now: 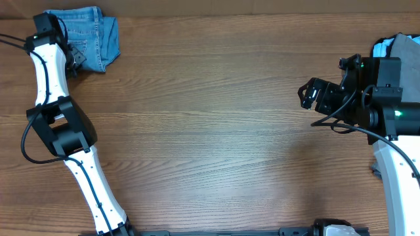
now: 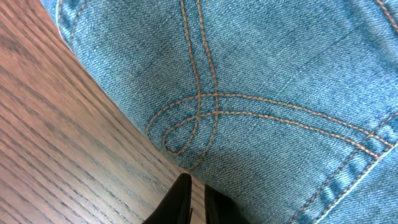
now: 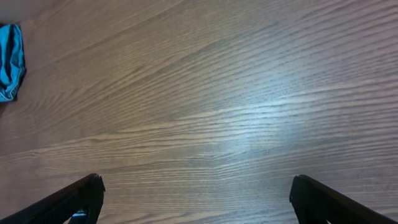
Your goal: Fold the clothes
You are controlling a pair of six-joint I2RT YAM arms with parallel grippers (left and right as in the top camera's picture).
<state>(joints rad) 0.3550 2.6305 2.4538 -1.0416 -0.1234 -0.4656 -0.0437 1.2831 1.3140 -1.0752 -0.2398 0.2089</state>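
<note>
At the far left corner of the surface (image 1: 216, 131) lie the folded jeans (image 1: 92, 33), with the left hand (image 1: 76, 59) at their near left edge. The right hand (image 1: 307, 94) hangs at the right, jaws wide and holding nothing. Pale-blue and grey garments (image 1: 394, 44) lie at the far right edge.

In the left wrist view, the left fingers (image 2: 180, 199) stand almost together with a thin slit between them. Their tips are at the denim's edge near a stitched pocket (image 2: 205, 106), and no cloth shows between them.

In the right wrist view, the right fingers (image 3: 81, 199) stand well apart over bare wood. A teal cloth (image 3: 11, 62) lies at the left edge.
</note>
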